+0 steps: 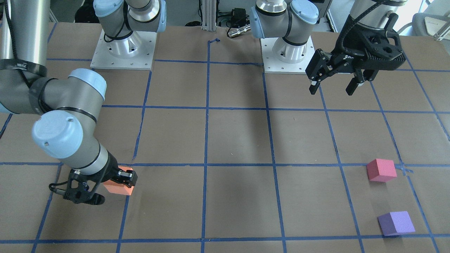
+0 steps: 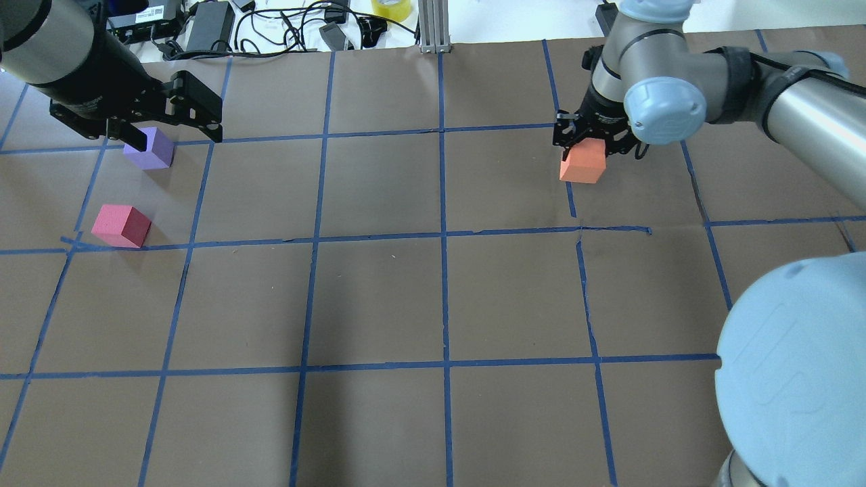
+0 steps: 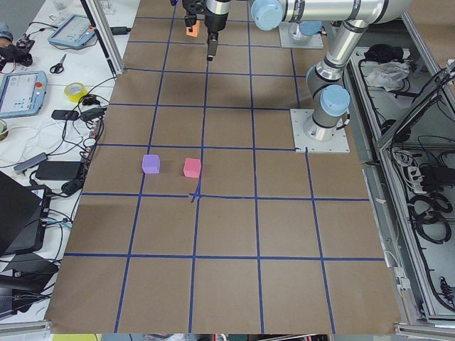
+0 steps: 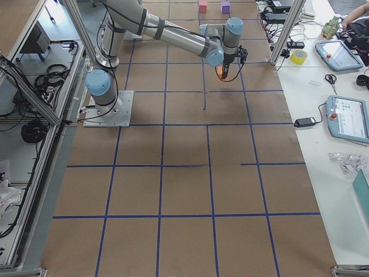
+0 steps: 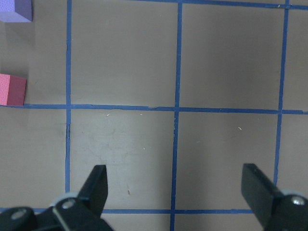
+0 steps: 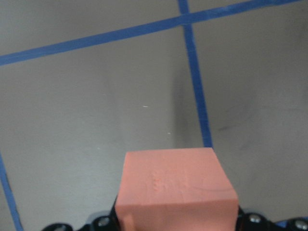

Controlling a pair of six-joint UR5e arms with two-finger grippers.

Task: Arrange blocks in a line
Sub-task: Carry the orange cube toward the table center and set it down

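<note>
My right gripper [image 1: 113,187] is shut on the orange block [image 1: 119,188] and holds it low over the brown table; the block also shows in the overhead view [image 2: 582,163] and fills the right wrist view [image 6: 175,185]. It does not touch the table. The pinkish-red block [image 2: 121,226] and the purple block [image 2: 153,148] sit close together on the table at the far left side. My left gripper [image 2: 176,135] is open and empty, raised above the table well away from the purple block. Its wrist view shows both blocks, purple [image 5: 14,9] and pinkish-red [image 5: 12,90], at the left edge.
Blue tape [image 2: 443,237] marks a grid on the brown table. Both arm bases [image 1: 123,49] stand at the robot's edge. Cables and power adaptors [image 2: 216,20], a yellow tape roll [image 2: 391,8] and a metal post [image 2: 433,27] lie past the far edge.
</note>
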